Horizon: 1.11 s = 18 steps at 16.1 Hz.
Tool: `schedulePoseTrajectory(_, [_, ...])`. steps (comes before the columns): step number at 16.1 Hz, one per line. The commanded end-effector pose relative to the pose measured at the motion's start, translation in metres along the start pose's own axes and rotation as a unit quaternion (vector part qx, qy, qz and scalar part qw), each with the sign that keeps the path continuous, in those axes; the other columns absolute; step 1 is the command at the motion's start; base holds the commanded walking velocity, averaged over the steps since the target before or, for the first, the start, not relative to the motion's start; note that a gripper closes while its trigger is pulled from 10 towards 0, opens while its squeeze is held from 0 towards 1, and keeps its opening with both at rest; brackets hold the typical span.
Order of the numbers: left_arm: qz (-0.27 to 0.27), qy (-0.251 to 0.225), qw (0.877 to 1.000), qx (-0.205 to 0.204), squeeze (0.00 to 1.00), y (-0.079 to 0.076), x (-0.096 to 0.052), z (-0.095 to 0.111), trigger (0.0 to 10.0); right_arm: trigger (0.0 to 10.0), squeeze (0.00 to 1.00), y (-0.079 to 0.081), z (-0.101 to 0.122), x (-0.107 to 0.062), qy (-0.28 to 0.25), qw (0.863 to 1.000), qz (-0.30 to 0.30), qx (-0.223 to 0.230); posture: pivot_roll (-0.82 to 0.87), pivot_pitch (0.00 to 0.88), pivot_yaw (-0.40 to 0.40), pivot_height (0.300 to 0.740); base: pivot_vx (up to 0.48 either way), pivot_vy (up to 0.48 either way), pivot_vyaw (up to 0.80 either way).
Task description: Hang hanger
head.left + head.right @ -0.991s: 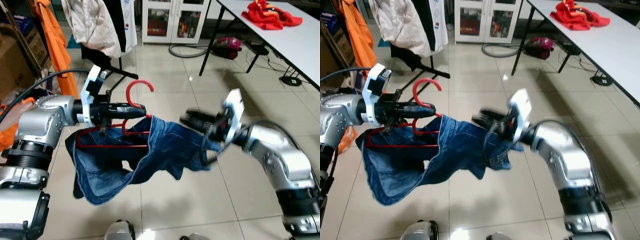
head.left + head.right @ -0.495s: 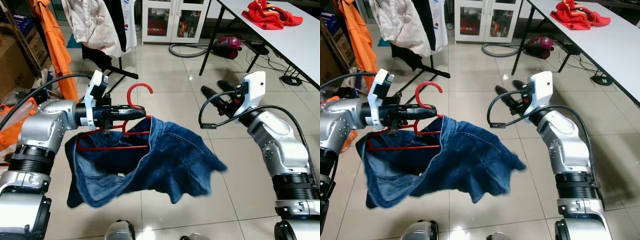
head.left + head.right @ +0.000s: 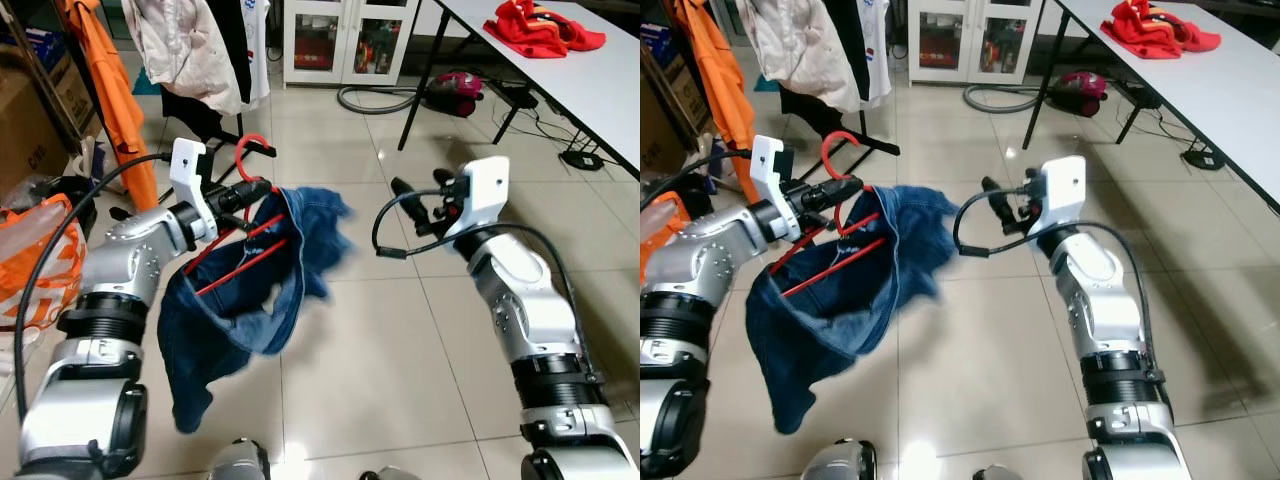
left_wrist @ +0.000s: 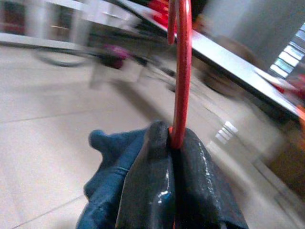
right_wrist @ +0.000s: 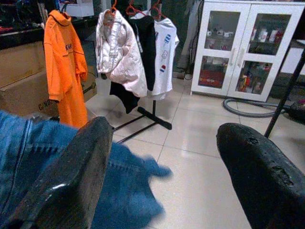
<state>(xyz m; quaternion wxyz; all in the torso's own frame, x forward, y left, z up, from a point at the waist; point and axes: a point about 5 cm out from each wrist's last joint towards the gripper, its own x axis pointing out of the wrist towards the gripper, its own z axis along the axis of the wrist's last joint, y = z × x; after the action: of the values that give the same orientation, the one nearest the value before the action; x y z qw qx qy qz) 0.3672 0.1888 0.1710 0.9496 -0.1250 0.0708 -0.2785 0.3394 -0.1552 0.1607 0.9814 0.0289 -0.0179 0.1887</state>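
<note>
Now left end effector [image 3: 250, 190] clenched on red hanger [image 3: 237, 262] carrying jeans [image 3: 225, 310]; right end effector [image 3: 420, 195] spread, empty.

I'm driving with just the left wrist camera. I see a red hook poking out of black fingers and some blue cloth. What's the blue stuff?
Observer: That's a pair of blue denim jeans draped over the red plastic hanger, which the left gripper pinches at the neck.
Operator: Where's my other hand?
Observer: The right gripper is up in the air beside the jeans, fingers apart, holding nothing.
Operator: Where do I hang it?
Observer: Probably on the black clothes rack ahead on your left, where an orange shirt hangs with other clothes.
</note>
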Motion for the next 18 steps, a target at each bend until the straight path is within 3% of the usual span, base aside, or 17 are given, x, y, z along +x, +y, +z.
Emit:
schedulePoseTrajectory(1, [0.035, -0.046, 0.998, 0.005, 0.0, -0.003, 0.006, 0.02, 0.0, 10.0, 0.0, 0.0, 0.001, -0.001, -0.008, 1.0, -0.008, 0.005, 0.03, 0.043, -0.044, 0.74, 0.0, 0.0, 0.0])
schedulePoseTrajectory(5, [0.106, -0.099, 0.989, -0.005, 0.0, -0.011, 0.012, 0.036, 0.0, 10.0, 0.0, 0.002, -0.002, 0.0, -0.012, 1.0, -0.023, 0.018, 0.04, 0.04, -0.043, 0.74, 0.0, 0.0, 0.0])
schedulePoseTrajectory(9, [0.188, -0.146, 0.971, -0.021, 0.0, -0.008, 0.012, 0.052, 0.0, 10.0, 0.0, 0.008, -0.009, -0.003, 0.004, 1.0, -0.009, 0.008, 0.03, 0.041, -0.041, 0.74, 0.0, 0.0, 0.0])
schedulePoseTrajectory(12, [0.207, -0.164, 0.963, -0.046, 0.0, -0.007, 0.012, 0.061, 0.0, 10.0, 0.0, 0.026, -0.028, -0.009, 0.054, 0.995, 0.069, -0.046, 0.03, 0.04, -0.039, 0.74, 0.0, 0.0, 0.0])
schedulePoseTrajectory(14, [0.213, -0.166, 0.961, -0.057, 0.0, -0.008, 0.014, 0.064, 0.0, 10.0, 0.0, 0.038, -0.038, -0.016, 0.076, 0.989, 0.113, -0.051, 0.03, 0.042, -0.037, 0.74, 0.0, 0.0, 0.0])
schedulePoseTrajectory(16, [0.22, -0.161, 0.961, -0.046, 0.0, -0.009, 0.015, 0.061, 0.0, 10.0, 0.0, 0.041, -0.039, -0.017, 0.074, 0.99, 0.115, -0.047, 0.02, 0.043, -0.034, 0.74, 0.0, 0.0, 0.0])
schedulePoseTrajectory(17, [0.224, -0.156, 0.961, -0.033, 0.0, -0.01, 0.015, 0.058, 2.7, 10.0, 0.0, 0.039, -0.038, -0.016, 0.068, 0.992, 0.1, -0.04, 0.02, 0.043, -0.034, 0.74, 0.0, 0.0, 0.0])
schedulePoseTrajectory(18, [0.23, -0.151, 0.961, -0.028, 0.0, -0.009, 0.016, 0.054, 10.0, 10.0, 0.0, 0.035, -0.037, -0.015, 0.064, 0.994, 0.085, -0.034, 0.02, 0.043, -0.034, 0.74, 0.0, 0.0, 0.0])
